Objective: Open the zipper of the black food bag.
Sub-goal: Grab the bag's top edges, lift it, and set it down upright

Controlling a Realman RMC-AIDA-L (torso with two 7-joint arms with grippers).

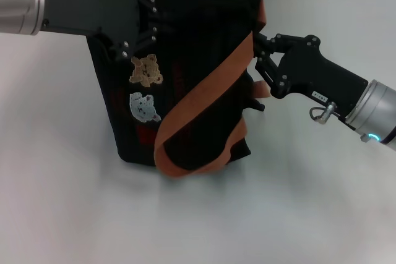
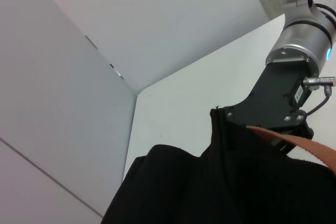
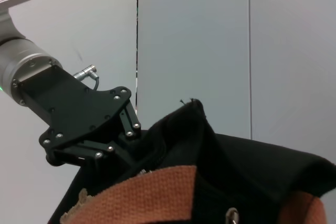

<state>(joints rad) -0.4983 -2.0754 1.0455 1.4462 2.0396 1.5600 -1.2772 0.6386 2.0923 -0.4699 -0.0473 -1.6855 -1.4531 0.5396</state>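
Standing mid-table, the bag [image 1: 192, 60] has an orange strap [image 1: 204, 103] draped across its front. Left gripper [image 1: 145, 26] grips its 10 o'clock top edge, right gripper [image 1: 260, 60] at 3 o'clock; can't tell the right one's grip. Zipper hidden.

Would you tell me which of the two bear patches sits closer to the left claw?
The tan bear patch; it sits just beside the left claw, above the pale-blue one.

A white table [image 1: 74, 202] bears the black food bag [image 1: 198, 91].
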